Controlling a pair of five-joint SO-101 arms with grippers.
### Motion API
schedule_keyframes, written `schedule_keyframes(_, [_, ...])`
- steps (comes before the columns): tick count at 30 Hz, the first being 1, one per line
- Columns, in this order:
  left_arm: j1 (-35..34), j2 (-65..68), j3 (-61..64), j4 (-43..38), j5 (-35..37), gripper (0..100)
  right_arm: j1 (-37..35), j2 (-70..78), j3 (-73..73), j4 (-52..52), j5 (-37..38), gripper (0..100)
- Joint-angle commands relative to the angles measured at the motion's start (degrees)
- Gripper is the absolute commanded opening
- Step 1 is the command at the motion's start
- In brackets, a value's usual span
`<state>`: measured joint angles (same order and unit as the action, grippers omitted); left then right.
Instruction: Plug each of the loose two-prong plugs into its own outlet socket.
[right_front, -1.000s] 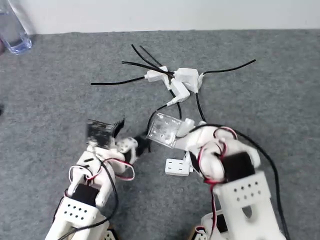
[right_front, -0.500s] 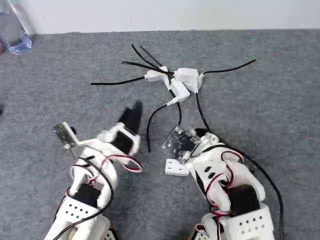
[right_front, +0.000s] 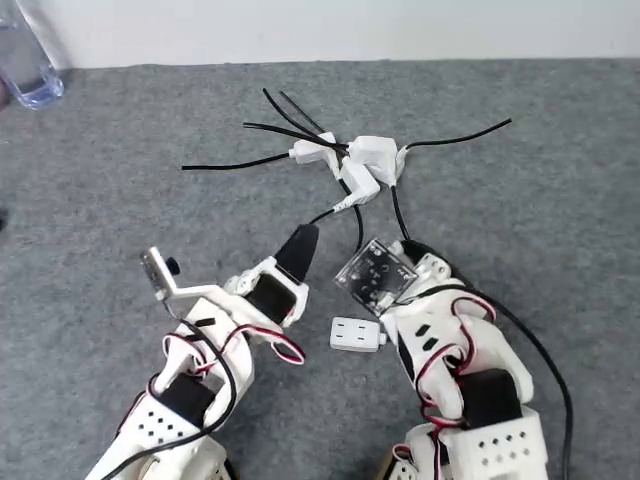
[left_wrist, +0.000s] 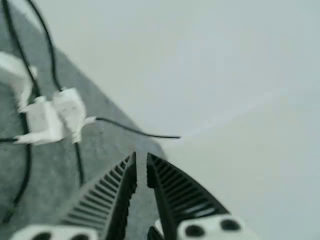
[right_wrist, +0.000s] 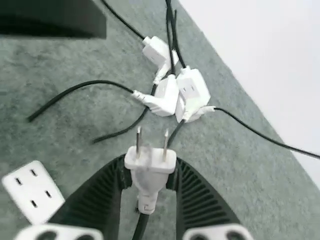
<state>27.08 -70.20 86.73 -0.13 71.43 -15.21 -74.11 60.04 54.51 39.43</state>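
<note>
A white two-prong plug (right_wrist: 150, 176) on a black cord sits in my right gripper (right_wrist: 149, 162), which is shut on it, prongs pointing away from the wrist. A small white outlet block (right_front: 356, 334) lies flat on the grey carpet between the two arms, just beside the held plug (right_wrist: 32, 192). Farther back, a white adapter (right_front: 377, 157) has two white plugs (right_front: 358, 186) pressed against it, with black cords fanning out. My left gripper (right_front: 299, 247) hovers shut and empty near the middle, its fingers (left_wrist: 122, 185) aimed past the adapter (left_wrist: 52, 117).
A clear bottle (right_front: 25, 60) stands at the far left corner by the white wall. Loose black cords (right_front: 225, 164) trail left and right of the adapter. The left arm's dark finger (right_wrist: 50, 17) lies close to the right gripper's side.
The left arm has swung right toward the centre and turned its gripper forward. The right arm drew back from the centre with the plug, then edged forward again.
</note>
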Motion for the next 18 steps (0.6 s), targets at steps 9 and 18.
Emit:
schedule_keyframes(9, [11.4,-35.6,7.6,9.7,0.1,3,4.3,7.4,-6.0,-3.7,-0.5,0.8])
schedule_keyframes(18, [14.9,-33.1,9.8,10.1,-11.8,4,-3.4,11.1,-9.2,0.9,-3.0,0.8])
